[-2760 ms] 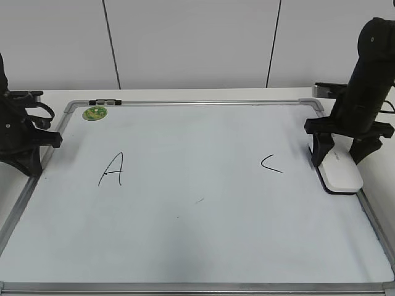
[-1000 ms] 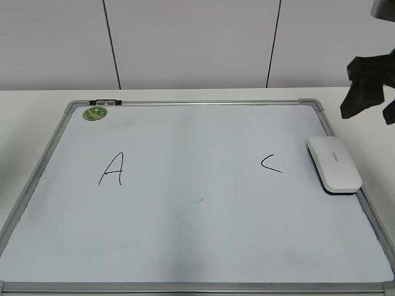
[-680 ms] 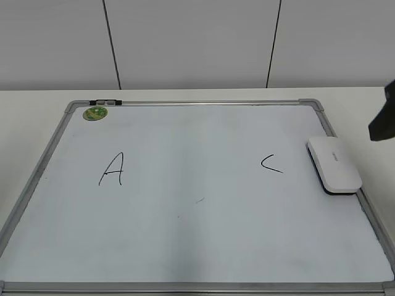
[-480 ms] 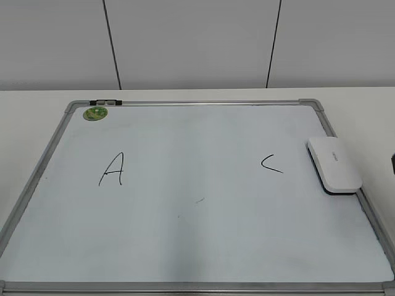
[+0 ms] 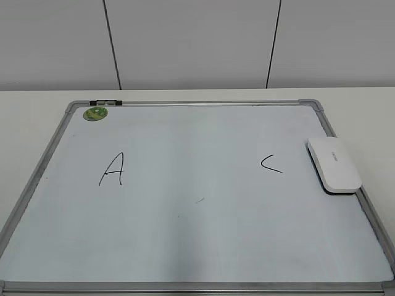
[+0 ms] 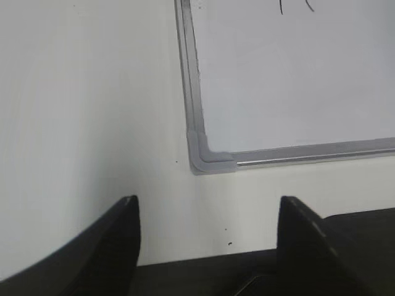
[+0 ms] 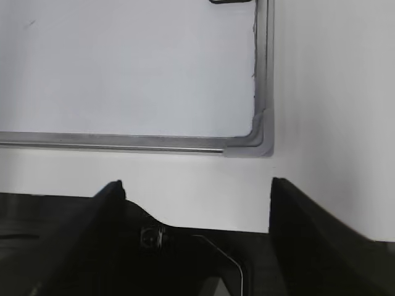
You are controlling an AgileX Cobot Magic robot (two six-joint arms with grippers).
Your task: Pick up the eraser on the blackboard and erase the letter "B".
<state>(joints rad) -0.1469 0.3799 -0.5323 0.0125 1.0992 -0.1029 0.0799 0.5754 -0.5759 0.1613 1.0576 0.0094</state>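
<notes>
Both arms gone from ext. view since earlier, left gripper [image 6: 207,213] & right gripper [image 7: 194,197] wide open, empty; no "B" left on white silver-framed dry-erase blackboard [image 5: 203,234], glossy white block eraser [image 5: 335,164] parked at right edge, so best keep clear w/o smudging.

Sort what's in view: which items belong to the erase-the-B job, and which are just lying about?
Belongs to the job:
- eraser, lying at the blackboard's right edge
- blackboard
- No letter B shows on it.

Just lying about:
- green magnet, top left corner
- letter A
- letter C
</notes>
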